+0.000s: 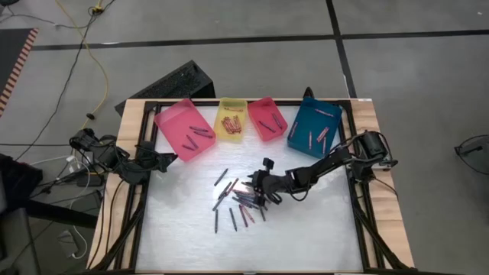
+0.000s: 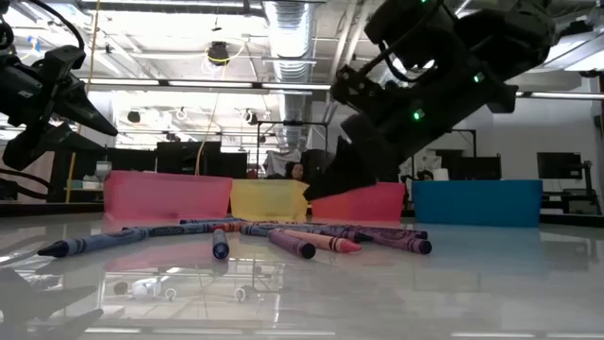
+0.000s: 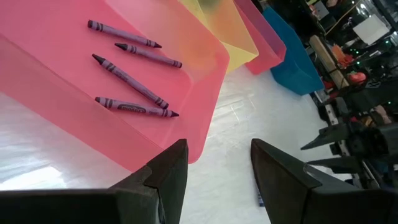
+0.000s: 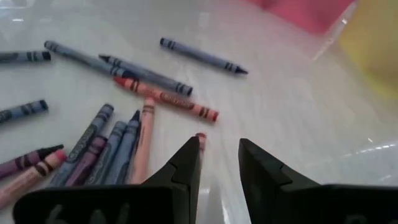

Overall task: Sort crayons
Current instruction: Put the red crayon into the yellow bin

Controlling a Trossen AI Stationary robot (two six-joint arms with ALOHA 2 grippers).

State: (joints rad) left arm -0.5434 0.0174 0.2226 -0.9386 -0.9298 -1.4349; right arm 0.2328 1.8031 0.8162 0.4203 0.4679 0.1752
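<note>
Right end effector (image 1: 258,188) low over the loose pile of crayons (image 1: 241,202) mid-table (image 1: 306,237), fingers (image 4: 184,168) apart with a narrow gap, nothing between them. Pile lies just under and beyond its tips, flat on the table. In the right wrist view a pinkish crayon (image 4: 142,146) lies just beside one fingertip, long axis running away from the end effector; several blue and purple ones lie side by side next to it, roughly parallel, mostly flat ends pointing away. An orange-red crayon (image 4: 166,98) lies crosswise ahead of the fingers, and a blue one (image 4: 202,56) sits farther out alone, also crosswise. From above the pile fans out: some sticks run near-far on the table, others diagonal, one or two apart from the cluster toward the trays.

Left end effector (image 3: 214,180) waits by the table's left edge, just short of the pink tray (image 3: 205,74), fingers spread apart, empty. Four purple crayons (image 3: 134,81) lie flat in that tray ahead of it, long axes slanted, one more steeply, dark tips not all toward the same tray wall.

Beyond the right end effector, along the far edge: yellow tray (image 1: 231,119) with orange-red crayons, red tray (image 1: 267,118) with a few dark ones, blue tray (image 1: 313,124) with a few pinkish ones lying diagonal.
</note>
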